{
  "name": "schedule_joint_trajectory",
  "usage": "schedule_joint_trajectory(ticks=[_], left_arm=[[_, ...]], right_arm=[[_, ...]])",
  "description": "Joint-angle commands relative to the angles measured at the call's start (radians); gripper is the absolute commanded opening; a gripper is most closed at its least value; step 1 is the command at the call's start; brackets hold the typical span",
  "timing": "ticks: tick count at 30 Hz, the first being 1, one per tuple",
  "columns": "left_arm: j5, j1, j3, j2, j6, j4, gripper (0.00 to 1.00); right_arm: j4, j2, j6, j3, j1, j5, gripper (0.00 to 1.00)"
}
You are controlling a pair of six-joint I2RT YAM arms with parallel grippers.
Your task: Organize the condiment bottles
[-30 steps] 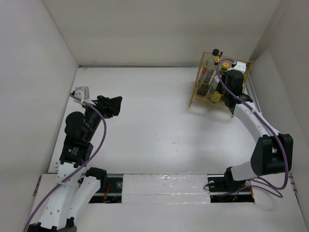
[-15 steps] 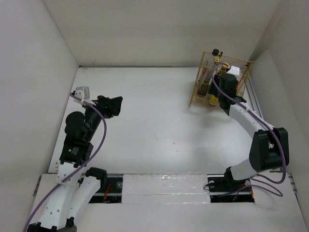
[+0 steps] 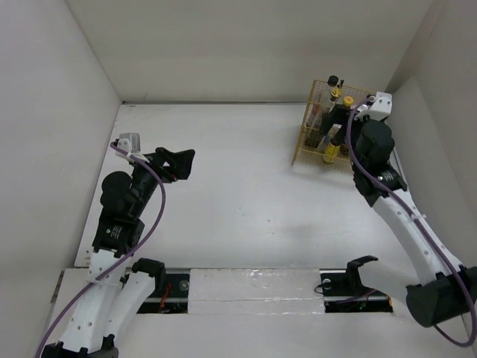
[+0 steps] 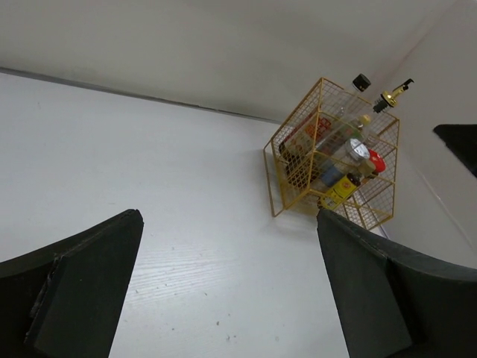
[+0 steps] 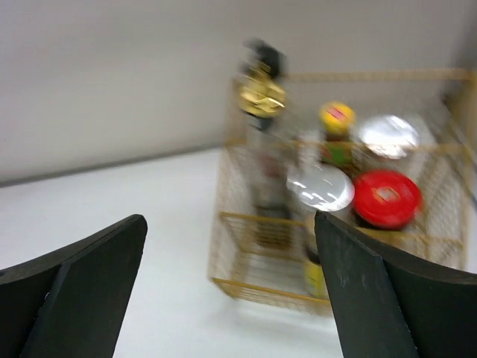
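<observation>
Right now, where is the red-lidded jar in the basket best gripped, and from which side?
By its lid, from straight above, probably: the red-lidded jar stands upright in the yellow wire basket, a silver-capped shaker close beside it, wire walls blocking the sides.

R arm (image 3: 402, 216): backs off basket (image 3: 304, 142), wrist now just right of it, elbow swings out near-right | R gripper (image 5: 229, 224): jaws spread wide, empty | L gripper (image 4: 229, 218): jaws spread wide too, empty | bottles (image 3: 330, 153): still partly covered by arm
</observation>
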Motion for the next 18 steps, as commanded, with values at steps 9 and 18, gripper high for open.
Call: schedule_joint_trajectory(ticks=[9, 18], left_arm=[[0.035, -0.006, 0.015, 0.002, 0.001, 0.038, 1.0], [0.044, -0.006, 0.015, 0.013, 0.001, 0.049, 1.0]], right_arm=[[0.195, 0.072, -0.134, -0.111, 0.448, -0.502, 1.0], [0.365, 0.39, -0.155, -0.215, 0.737, -0.251, 1.0]])
